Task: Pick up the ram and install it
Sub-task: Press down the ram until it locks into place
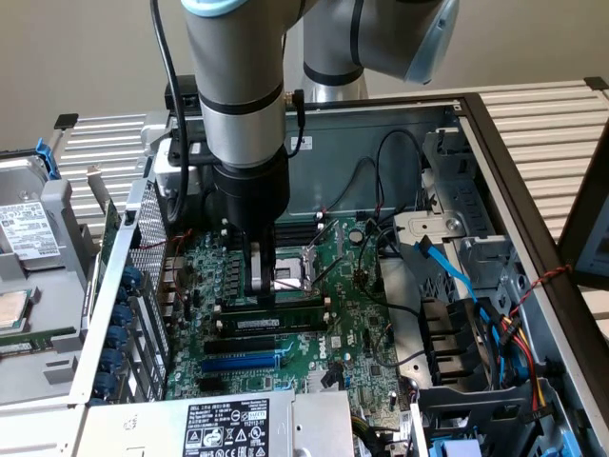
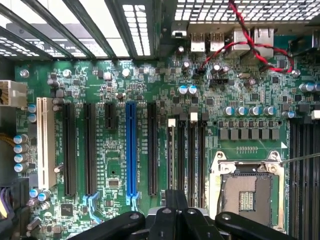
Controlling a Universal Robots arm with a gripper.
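Open grey steel computer case [image 1: 105, 362], nearest. Large green motherboard [image 1: 362, 333] inside. Black two-finger gripper [image 1: 263, 286], fingers drawn together, grasping nothing, just above ram. Thin green ram stick [image 1: 285, 316], white label, standing in slot mid-motherboard; probably light, stiff, fragile; hold by long edges.

The ram [image 1: 271, 324], a long thin green stick bearing a white label, stood upright on the motherboard [image 1: 357, 333] among the black slots.

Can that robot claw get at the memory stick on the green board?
Probably yes: the gripper hovers right beside the memory stick, and the space between them looks open.
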